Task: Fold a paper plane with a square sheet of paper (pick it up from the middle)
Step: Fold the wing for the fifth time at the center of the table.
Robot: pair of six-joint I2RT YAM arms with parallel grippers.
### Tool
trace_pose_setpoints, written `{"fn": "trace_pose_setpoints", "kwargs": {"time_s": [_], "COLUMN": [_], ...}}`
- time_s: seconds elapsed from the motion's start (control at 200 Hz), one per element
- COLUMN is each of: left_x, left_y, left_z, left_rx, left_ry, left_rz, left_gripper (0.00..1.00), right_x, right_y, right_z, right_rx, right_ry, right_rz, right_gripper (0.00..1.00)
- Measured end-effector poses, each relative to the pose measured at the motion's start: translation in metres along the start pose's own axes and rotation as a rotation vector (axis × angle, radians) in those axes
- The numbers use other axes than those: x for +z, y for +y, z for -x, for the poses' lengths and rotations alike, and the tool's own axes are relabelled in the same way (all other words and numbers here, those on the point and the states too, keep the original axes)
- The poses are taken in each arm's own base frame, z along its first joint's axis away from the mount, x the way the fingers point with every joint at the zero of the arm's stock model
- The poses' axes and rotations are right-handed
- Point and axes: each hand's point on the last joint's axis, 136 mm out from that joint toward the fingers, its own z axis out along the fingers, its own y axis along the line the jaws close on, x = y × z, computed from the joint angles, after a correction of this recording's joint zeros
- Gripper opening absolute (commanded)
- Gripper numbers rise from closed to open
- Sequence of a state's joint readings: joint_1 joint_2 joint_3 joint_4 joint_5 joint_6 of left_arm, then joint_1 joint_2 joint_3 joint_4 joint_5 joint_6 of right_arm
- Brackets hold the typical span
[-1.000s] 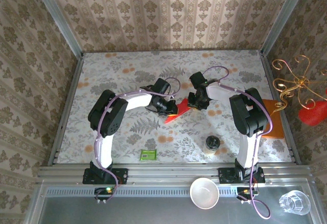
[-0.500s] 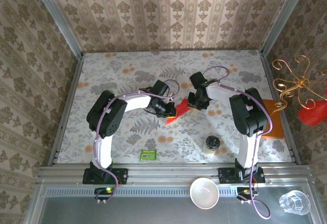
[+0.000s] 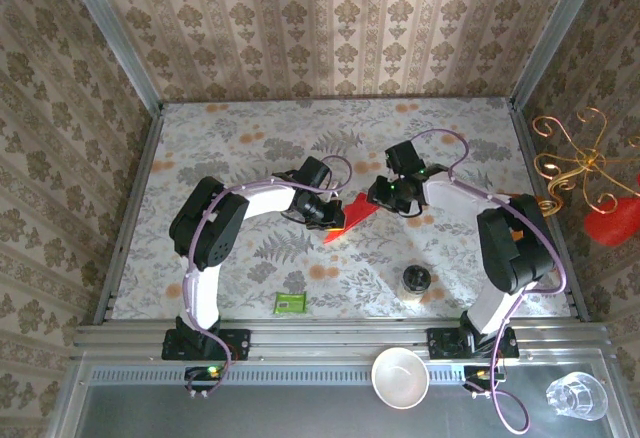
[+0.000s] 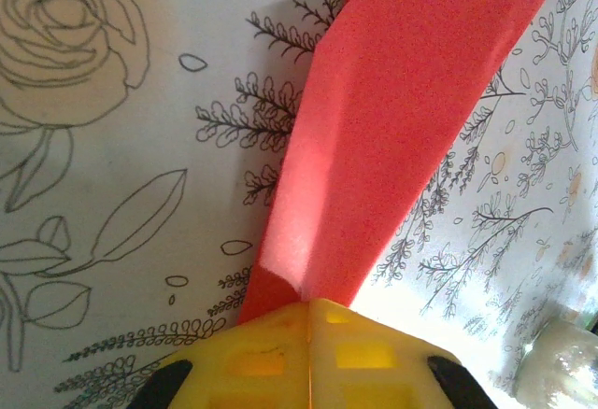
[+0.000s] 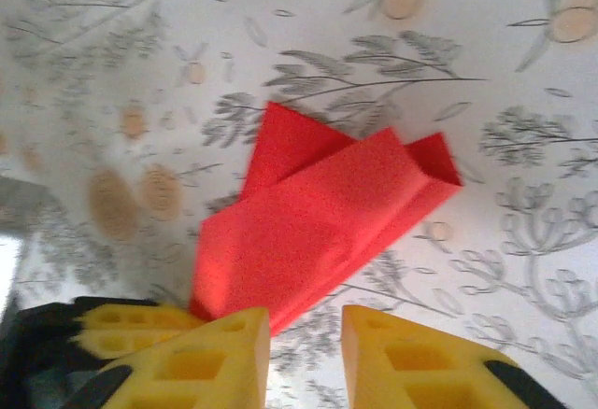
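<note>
Left claw: your left gripper has its two yellow fingers pressed together on the narrow end of the paper. In its wrist view no gap shows between them, and the red strip runs up and away from where they meet.
Right claw: your right gripper is spread, with a clear gap between its yellow fingers. The paper lies just beyond the fingertips. You cannot tell whether one finger touches its near corner.
Paper: red and folded into layers, it sits mid-table between your two grippers. In the top view it tapers to a point toward the near side. In the right wrist view several flaps overlap and fan out at the far end.
Table: floral cloth, walled on three sides.
Packet: green, near the front edge, well apart from the paper.
Jar: on the near side of your right gripper, apart from the paper.
Ledge: a white bowl and a glass stand on it, by the arm bases.
</note>
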State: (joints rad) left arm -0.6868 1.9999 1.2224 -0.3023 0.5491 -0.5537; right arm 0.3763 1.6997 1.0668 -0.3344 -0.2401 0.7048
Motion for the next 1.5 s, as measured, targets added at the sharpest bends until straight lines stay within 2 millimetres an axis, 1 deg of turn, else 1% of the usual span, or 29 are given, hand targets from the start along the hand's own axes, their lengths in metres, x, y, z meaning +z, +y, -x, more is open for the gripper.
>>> {"fn": "trace_pose_setpoints", "kwargs": {"time_s": [0.17,0.3,0.51,0.625,0.72,0.915,1.015,1.23,1.28,1.41,1.501], "left_x": [0.000,0.000,0.000,0.000,0.000,0.000,0.000,0.000,0.000,0.000,-0.001], "left_y": [0.000,0.000,0.001,0.001,0.001,0.002,0.002,0.003,0.002,0.002,0.002], "left_z": [0.000,0.000,0.000,0.000,0.000,-0.001,-0.002,-0.002,-0.002,-0.002,-0.003], "left_rx": [0.001,0.001,0.001,0.000,0.001,-0.007,-0.010,-0.012,-0.011,-0.011,-0.016], "left_ry": [-0.001,-0.001,-0.001,-0.001,-0.004,-0.020,-0.033,-0.051,-0.053,-0.052,-0.045], "left_rz": [0.002,0.003,0.003,0.004,0.002,-0.006,-0.013,-0.022,-0.024,-0.023,-0.019], "left_gripper": [0.07,0.06,0.05,0.04,0.02,0.00,0.00,0.00,0.00,0.00,0.00], "right_x": [0.021,0.036,0.052,0.058,0.062,0.062,0.058,0.045,0.043,0.037,0.024], "right_y": [0.021,0.031,0.030,0.025,0.016,0.011,0.000,-0.042,-0.050,-0.058,-0.062], "right_z": [-0.018,-0.025,-0.026,-0.029,-0.033,-0.031,-0.023,0.019,0.025,0.033,0.036], "right_rx": [0.005,0.015,0.032,0.040,0.050,0.064,0.087,0.178,0.192,0.189,0.173], "right_ry": [0.048,0.074,0.089,0.096,0.099,0.094,0.075,-0.011,-0.026,-0.066,-0.115], "right_rz": [0.082,0.124,0.140,0.133,0.125,0.193,0.213,0.196,0.191,0.156,0.114], "right_gripper": [0.10,0.06,0.03,0.03,0.03,0.03,0.04,0.05,0.05,0.06,0.07]}}
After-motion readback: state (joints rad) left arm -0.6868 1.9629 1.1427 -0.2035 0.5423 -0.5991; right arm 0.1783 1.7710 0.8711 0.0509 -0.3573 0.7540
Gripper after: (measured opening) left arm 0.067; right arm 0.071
